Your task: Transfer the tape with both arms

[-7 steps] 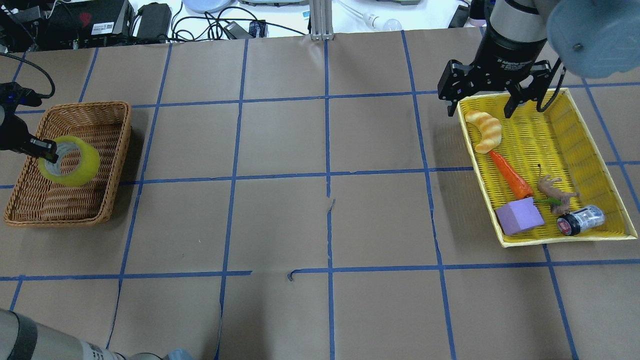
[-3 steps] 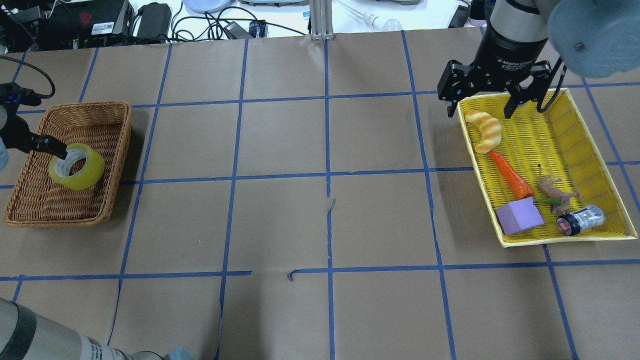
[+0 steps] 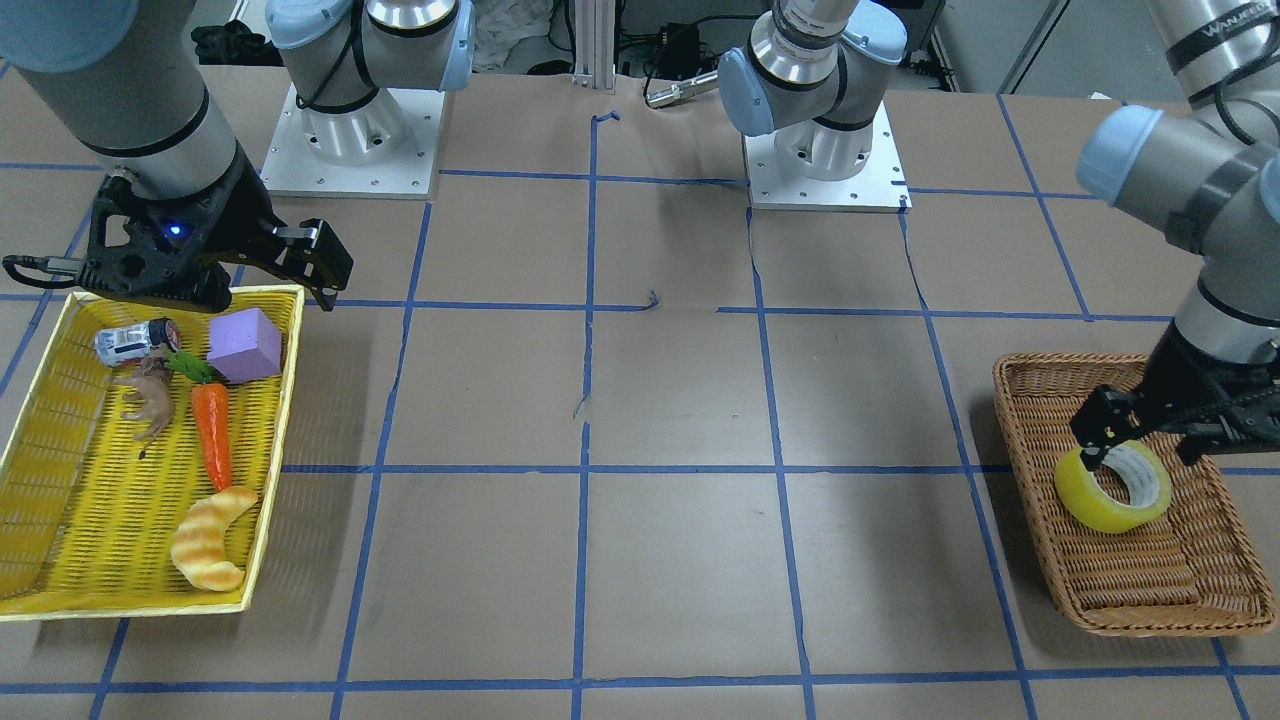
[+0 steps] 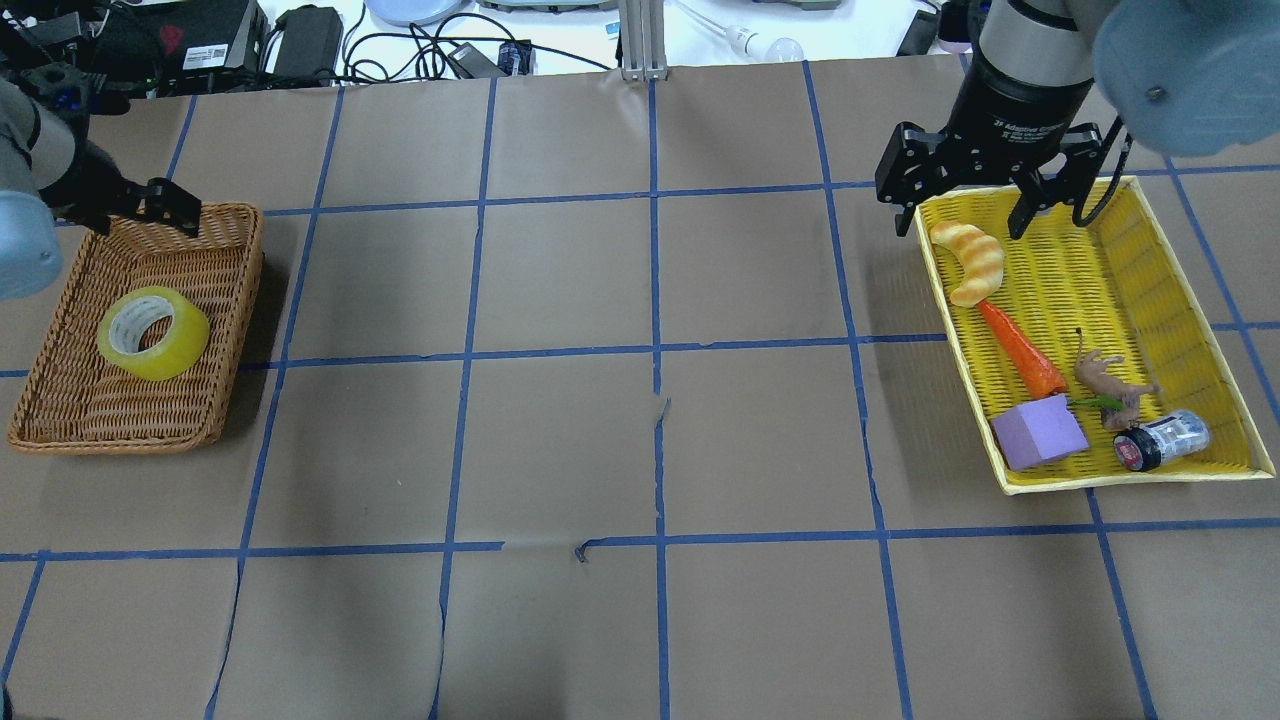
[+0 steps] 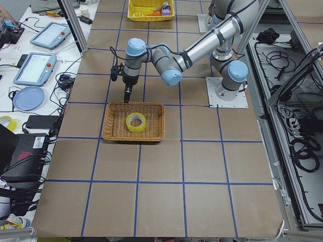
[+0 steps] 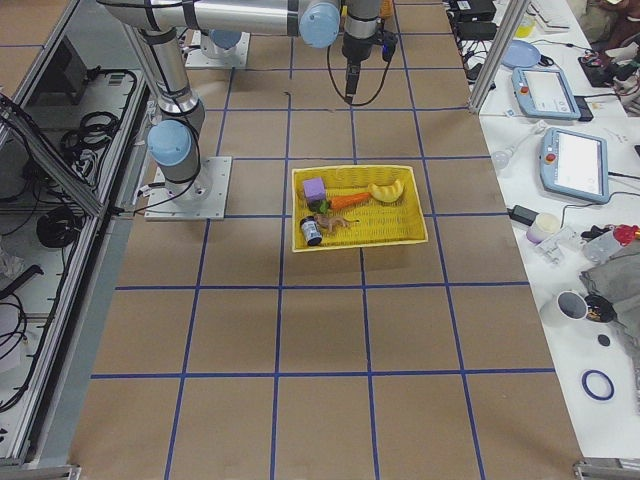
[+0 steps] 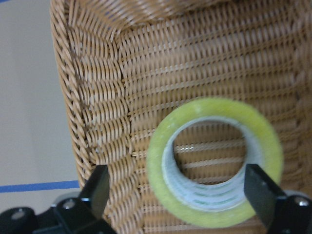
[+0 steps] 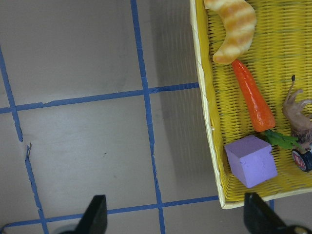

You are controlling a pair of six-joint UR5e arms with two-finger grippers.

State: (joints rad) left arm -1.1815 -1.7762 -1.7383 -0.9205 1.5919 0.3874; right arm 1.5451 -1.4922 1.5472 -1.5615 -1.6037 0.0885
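The tape is lying in the middle of a wicker basket, resting on the woven floor with its hole facing upward and its pale inner core showing. The basket is sitting on the tabletop at the robot's left end, on brown paper crossed by blue lines.

The left hand is hovering over the basket with nothing in it. In its wrist view the two black fingers are standing wide apart, with the roll below and between them. From the front, one finger is appearing right at the roll's edge, and I cannot tell whether it is touching.

Well apart, at the other end of the tabletop, the right hand is hanging over the far corner of a yellow tray, its fingers also spread and holding nothing. In the tray a croissant is lying nearest that hand, with a carrot just beside it. A purple block, a brown toy animal and a small jar on its side are crowding the near end.
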